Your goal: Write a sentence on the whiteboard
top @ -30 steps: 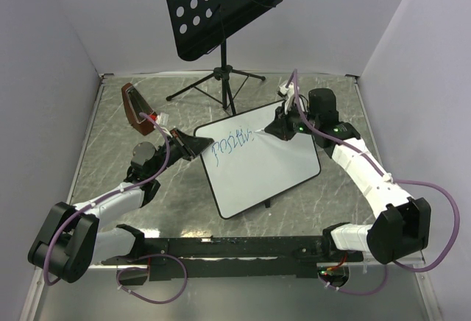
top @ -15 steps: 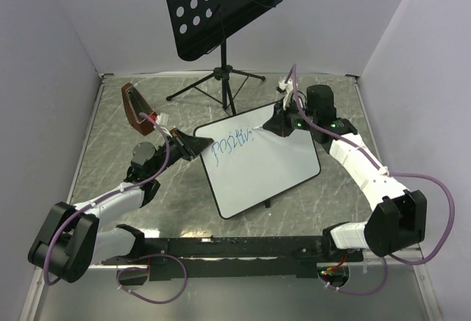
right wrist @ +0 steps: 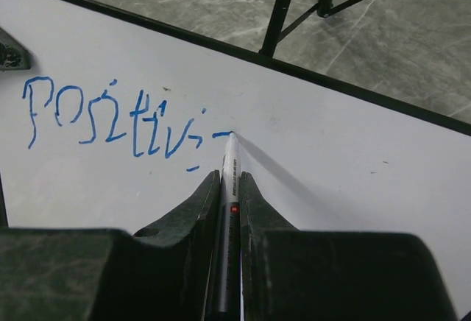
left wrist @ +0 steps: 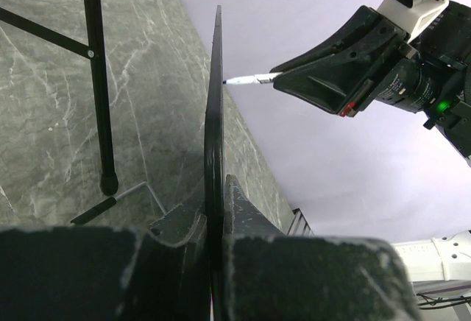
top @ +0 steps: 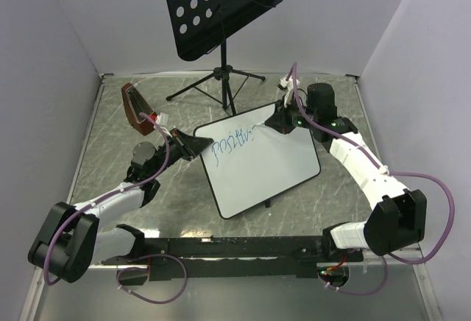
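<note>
The whiteboard (top: 265, 163) lies tilted in the middle of the table; in the left wrist view I see it edge-on as a thin black rim (left wrist: 215, 115). My left gripper (top: 193, 144) is shut on its left edge (left wrist: 214, 210). Blue marker letters of the sentence (right wrist: 110, 118) read roughly "positivi", followed by a short dash (top: 232, 143). My right gripper (right wrist: 229, 188) is shut on a white marker (right wrist: 230, 170), whose tip touches the board at the end of the writing. From above, that gripper (top: 276, 124) sits at the board's far right corner.
A black perforated music stand (top: 221, 4) rises behind the board, its tripod legs (top: 221, 85) spread on the marble-patterned table (top: 110, 159). A brown-red object (top: 135, 107) stands at the left. Walls enclose the table on three sides.
My right gripper has shifted slightly right and farther along the board's top edge with the marker, lengthening the line of writing. The left arm has stayed still.
</note>
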`<state>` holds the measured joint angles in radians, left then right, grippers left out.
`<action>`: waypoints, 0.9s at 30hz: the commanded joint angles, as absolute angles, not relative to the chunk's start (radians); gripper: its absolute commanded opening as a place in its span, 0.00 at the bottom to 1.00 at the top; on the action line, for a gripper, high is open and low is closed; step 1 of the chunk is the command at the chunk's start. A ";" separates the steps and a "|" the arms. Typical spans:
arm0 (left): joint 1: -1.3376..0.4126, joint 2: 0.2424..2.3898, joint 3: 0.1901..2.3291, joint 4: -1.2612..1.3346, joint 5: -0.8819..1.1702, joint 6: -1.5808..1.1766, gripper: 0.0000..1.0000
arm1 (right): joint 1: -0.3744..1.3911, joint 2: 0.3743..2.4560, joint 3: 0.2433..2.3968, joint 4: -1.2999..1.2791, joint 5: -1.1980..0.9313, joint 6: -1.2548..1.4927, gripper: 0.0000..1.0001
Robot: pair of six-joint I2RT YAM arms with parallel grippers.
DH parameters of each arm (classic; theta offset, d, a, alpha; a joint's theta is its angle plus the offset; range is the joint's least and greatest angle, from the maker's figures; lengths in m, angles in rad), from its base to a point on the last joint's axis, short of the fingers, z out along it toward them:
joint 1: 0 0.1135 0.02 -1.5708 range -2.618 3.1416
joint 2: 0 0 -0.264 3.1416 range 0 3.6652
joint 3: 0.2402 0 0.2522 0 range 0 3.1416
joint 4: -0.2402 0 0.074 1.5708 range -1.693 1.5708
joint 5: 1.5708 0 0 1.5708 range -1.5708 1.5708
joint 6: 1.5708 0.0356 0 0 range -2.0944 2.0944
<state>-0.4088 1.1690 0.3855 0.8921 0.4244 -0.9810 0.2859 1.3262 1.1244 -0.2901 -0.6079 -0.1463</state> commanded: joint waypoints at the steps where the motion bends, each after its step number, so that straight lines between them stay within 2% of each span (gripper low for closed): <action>1: -0.416 1.146 0.397 1.025 0.462 -0.942 0.01 | 0.275 1.330 1.172 -0.256 -0.555 -0.146 0.00; 8: -0.416 1.146 0.397 1.023 0.462 -0.943 0.01 | 0.273 1.325 1.178 -0.236 -0.629 -0.137 0.00; 27: -0.416 1.155 0.400 1.031 0.463 -0.945 0.01 | 0.275 1.355 1.177 -0.253 -0.643 -0.132 0.00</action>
